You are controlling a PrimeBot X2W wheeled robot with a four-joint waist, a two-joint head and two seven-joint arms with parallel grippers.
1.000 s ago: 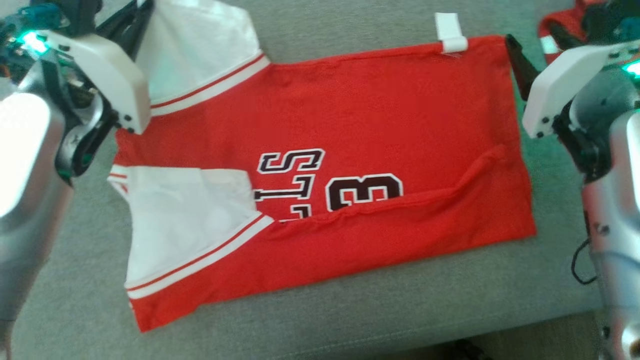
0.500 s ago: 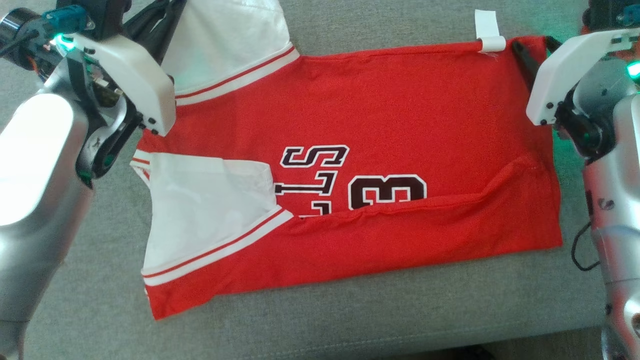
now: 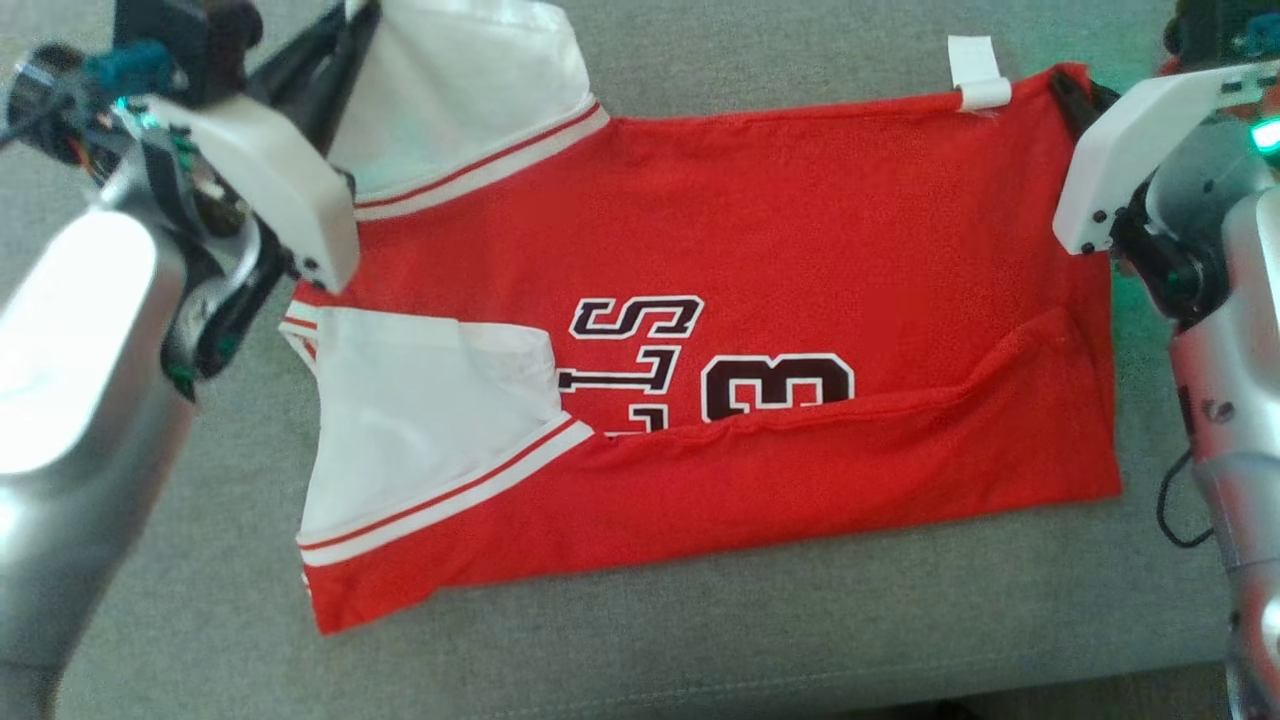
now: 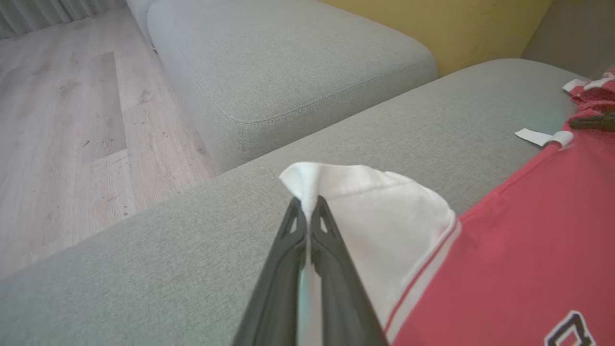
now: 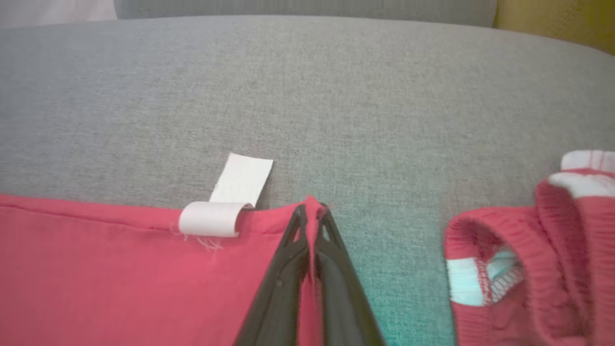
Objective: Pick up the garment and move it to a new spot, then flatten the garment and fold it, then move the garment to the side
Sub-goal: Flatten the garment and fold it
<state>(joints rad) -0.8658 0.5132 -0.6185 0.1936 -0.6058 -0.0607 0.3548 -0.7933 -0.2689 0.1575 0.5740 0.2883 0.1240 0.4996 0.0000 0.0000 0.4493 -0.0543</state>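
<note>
Left wrist view: the left gripper (image 4: 307, 211) is shut on the corner of the white sleeve (image 4: 365, 211), far left of the white label (image 4: 545, 138); no change in that grip over the last second. The garment (image 3: 800, 230), a red jersey, lies spread on the grey sofa cushion (image 3: 700, 640), its far hem running left from the label, its near edge already turned over the lettering.

Just right of the label, the right gripper (image 5: 312, 211) has altered: its jaws stood open beside the hem corner a second ago and are now closed on that corner. Further right of the label lies a second red item (image 5: 528, 240), apart from the jersey.

Assessment: both far corners are now secured, so the far edge appears ready to be lifted for the next fold.
</note>
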